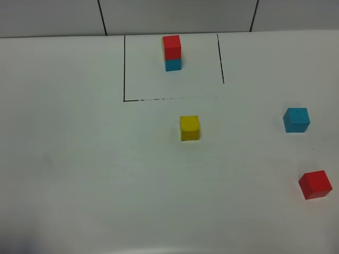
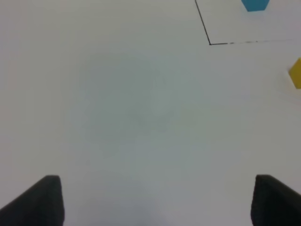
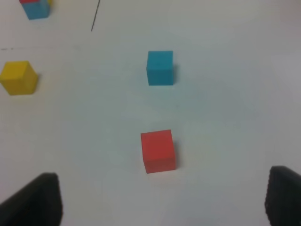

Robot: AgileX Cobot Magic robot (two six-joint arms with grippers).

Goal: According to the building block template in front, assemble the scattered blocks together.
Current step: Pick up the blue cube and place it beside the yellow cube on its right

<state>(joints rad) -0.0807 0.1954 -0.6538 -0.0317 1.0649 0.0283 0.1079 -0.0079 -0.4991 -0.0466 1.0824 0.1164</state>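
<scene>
Tabletop [image 1: 63, 159], white, carries a template [image 1: 172, 53] at the back and three loose cubes in front of it.

At far left, the left gripper [image 2: 159, 201] hangs over plain white surface, its dark fingers [image 2: 44, 200] spread wide with nothing held. Its wrist camera catches a corner of the black outline [image 2: 209, 43] and an edge of the yellow cube [image 2: 296, 73], both well ahead of the jaws.

At back centre, the template stands inside the outline. In the high view it shows red above blue, with a yellow sliver along its left edge. Whether the yellow piece sits behind or beside the others cannot be told.

Just outside the outline's near line, close to the middle of the table, sits the yellow cube, apart from everything else.

Well to the right lies the blue cube [image 1: 296, 119]. The red cube [image 1: 315, 184] rests nearer the front edge at far right, clear of the blue one.

At far right, the right gripper [image 3: 162, 197] also stands open and grips nothing. In its wrist view the red cube lies just ahead of the jaws, untouched and roughly centred between them, with the blue cube beyond it.
</scene>
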